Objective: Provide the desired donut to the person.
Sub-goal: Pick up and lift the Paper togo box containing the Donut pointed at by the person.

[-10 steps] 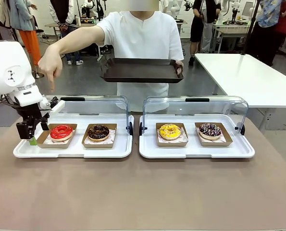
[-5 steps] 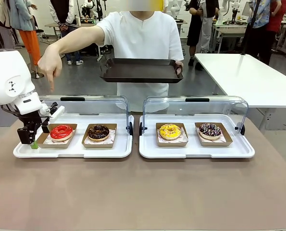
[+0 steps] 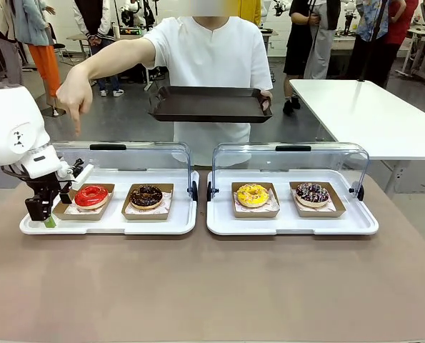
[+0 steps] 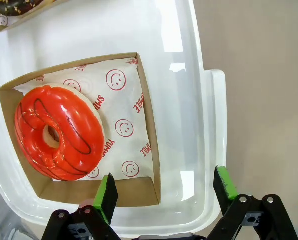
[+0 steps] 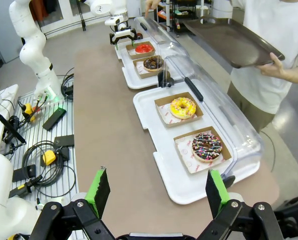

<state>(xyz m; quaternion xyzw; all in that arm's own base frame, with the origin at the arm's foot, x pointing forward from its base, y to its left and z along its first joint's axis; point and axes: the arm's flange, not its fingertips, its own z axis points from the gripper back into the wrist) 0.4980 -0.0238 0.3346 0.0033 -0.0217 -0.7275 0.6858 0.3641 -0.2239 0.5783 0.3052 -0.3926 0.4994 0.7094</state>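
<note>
Red donut [image 3: 91,196], lower left of the front view, in its cardboard box [image 4: 147,150] on the white tray [image 3: 108,223], beneath the person's pointing hand [image 3: 74,96].
My left gripper [image 4: 166,190] is spread wide and holds nothing. One pad hangs over the box's wall at the bottom of the wrist view, the other outside the tray's rim. Closing here would likely pinch rim and box together, dragging the tray or buckling the thin card so the donut slides or smears. My right gripper [image 5: 157,192], also wide and empty, hangs high above the table.
</note>
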